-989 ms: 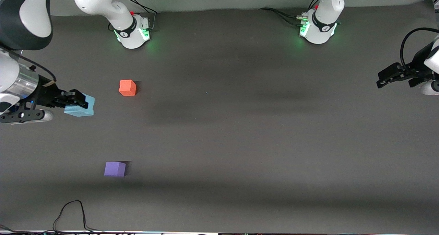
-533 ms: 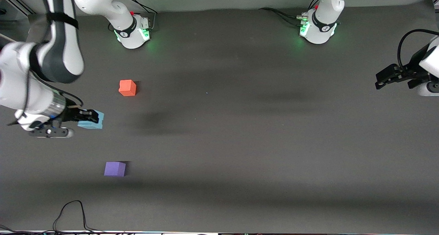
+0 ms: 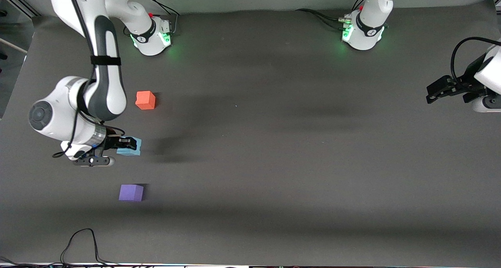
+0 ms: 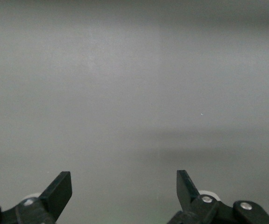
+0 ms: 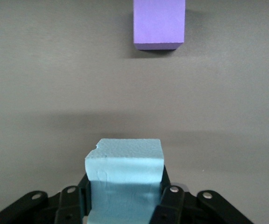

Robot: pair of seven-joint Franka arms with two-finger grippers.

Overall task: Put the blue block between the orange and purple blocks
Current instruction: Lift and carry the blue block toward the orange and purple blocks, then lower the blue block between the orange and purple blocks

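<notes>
right gripper (image 3: pixel 131 146) fingers clamped on the small sky-blue matte cube (image 3: pixel 132 148), orange-red matte cube (image 3: pixel 145 100) at its 12 o'clock, violet-purple matte cube (image 3: pixel 131 192) at 6 o'clock, left gripper (image 3: pixel 432 92) fingers wide over the dark grey table (image 3: pixel 274 142), waiting

Light sky-blue block (image 3: pixel 133 149), plain. Orange-red block (image 3: pixel 145 100), plain. Violet-purple block (image 3: pixel 131 192), plain. Dark grey matte counter (image 3: pixel 274 150). Black end effectors.

One blue block (image 3: pixel 132 148), one orange block (image 3: pixel 145 100), one purple block (image 3: pixel 131 192), two grippers (one per arm), one table (image 3: pixel 274 162)
</notes>
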